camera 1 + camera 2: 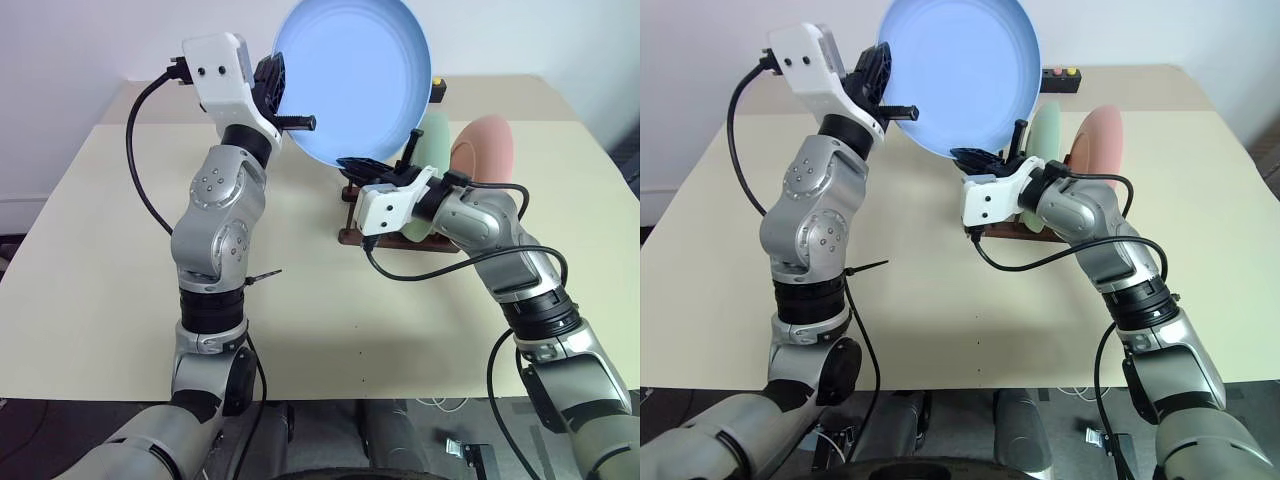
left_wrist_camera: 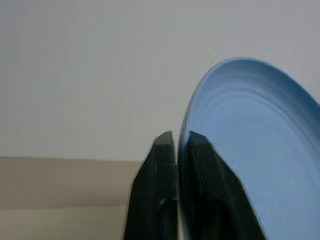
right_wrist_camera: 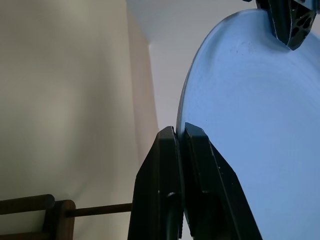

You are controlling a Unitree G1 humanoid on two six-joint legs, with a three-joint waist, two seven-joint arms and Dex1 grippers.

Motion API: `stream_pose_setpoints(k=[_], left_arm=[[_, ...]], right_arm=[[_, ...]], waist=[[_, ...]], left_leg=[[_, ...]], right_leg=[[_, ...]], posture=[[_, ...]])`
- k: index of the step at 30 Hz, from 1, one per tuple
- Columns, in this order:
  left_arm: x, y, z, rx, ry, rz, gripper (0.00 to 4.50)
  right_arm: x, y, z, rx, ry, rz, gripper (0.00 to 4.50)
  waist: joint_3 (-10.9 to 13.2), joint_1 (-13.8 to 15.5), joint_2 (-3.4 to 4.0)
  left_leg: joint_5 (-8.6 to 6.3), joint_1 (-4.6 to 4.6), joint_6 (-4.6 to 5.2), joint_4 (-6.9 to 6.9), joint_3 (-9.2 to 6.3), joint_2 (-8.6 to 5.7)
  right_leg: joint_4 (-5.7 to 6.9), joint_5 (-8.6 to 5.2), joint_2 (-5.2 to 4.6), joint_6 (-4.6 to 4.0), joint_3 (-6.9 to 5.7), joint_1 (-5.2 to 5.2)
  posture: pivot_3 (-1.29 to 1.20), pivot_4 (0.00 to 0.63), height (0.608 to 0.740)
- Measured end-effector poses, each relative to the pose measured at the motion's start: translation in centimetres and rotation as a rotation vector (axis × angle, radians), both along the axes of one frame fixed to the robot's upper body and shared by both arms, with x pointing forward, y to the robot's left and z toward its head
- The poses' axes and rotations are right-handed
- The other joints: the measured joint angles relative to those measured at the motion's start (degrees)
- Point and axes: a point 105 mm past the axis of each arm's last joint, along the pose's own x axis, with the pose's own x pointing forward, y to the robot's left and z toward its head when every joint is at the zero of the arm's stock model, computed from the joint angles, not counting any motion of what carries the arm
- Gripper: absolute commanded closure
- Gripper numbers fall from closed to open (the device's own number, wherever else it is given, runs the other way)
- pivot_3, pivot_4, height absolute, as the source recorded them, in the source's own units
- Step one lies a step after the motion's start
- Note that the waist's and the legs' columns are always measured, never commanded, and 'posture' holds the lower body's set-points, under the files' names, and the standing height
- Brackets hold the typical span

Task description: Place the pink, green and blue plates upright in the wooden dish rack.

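The blue plate (image 1: pixel 355 75) stands on edge in the air, just above and left of the rack (image 1: pixel 352 236). Both grippers pinch its rim: left (image 1: pixel 285 100) at the left edge, right (image 1: pixel 368 168) at the bottom, nearer the rack's 2 peg rows. Green (image 1: pixel 432 150) and pink (image 1: pixel 485 150) plates stand racked.

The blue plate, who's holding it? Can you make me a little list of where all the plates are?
blue plate: held up in the air above the table, tilted
left end effector: pinching the plate's left rim
right end effector: shut on the plate's bottom rim
green plate: upright in the wooden dish rack
pink plate: upright in the rack, right of the green one
still to rack: the blue plate
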Motion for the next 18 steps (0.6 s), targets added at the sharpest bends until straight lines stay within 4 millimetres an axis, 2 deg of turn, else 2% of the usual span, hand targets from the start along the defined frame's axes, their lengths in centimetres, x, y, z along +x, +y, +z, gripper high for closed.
stream_pose_setpoints(k=[2,6,8,13,16,18], left_arm=[[-0.2,0.0,0.2,-0.036,-0.002,-0.027,2.06],[-0.5,1.4,1.0,-0.186,-0.020,-0.059,0.05],[-0.6,2.5,1.7,-0.250,-0.042,-0.044,0.05],[-0.8,7.8,3.1,-0.365,-0.127,0.099,0.05],[-0.4,10.7,2.8,-0.302,-0.137,0.200,0.05],[-0.2,12.8,1.9,-0.217,-0.131,0.288,0.05]], right_arm=[[0.1,-0.1,-0.1,-0.002,-0.004,-0.006,4.50],[0.1,-0.3,0.0,-0.015,-0.028,-0.009,4.50],[0.1,-0.4,-0.1,-0.034,-0.042,-0.015,4.50],[0.2,-0.9,-0.2,-0.068,-0.082,-0.027,4.50],[0.1,-0.7,-0.2,-0.076,-0.105,-0.013,4.50],[-0.1,-0.6,-0.1,-0.069,-0.115,0.005,4.50]], waist=[[0.00,0.01,0.00],[0.00,-0.09,-0.01],[0.01,-0.06,-0.01],[0.01,-0.14,-0.02],[0.01,-0.16,-0.02],[0.01,-0.26,-0.01]], left_leg=[[0.00,0.00,0.00,0.00,0.00,0.00],[0.00,0.00,0.00,0.00,0.00,0.00],[0.00,0.00,-0.01,0.00,0.01,0.00],[0.02,0.01,-0.03,0.00,0.02,0.00],[0.03,0.01,-0.05,-0.01,0.02,0.00],[0.05,0.02,-0.08,-0.02,0.02,0.00]], right_leg=[[0.00,0.00,0.00,0.00,0.00,0.00],[0.00,0.00,0.00,0.00,0.00,0.00],[0.00,0.00,0.00,0.00,0.00,0.00],[-0.01,0.00,0.01,0.00,0.00,0.00],[-0.01,0.00,0.01,0.00,0.01,0.00],[-0.01,0.00,0.02,0.00,0.01,-0.01]], posture=[[0.00,0.150,0.740],[0.00,0.150,0.740],[0.00,0.150,0.740],[0.00,0.150,0.740],[0.00,0.150,0.740],[0.00,0.150,0.740]])
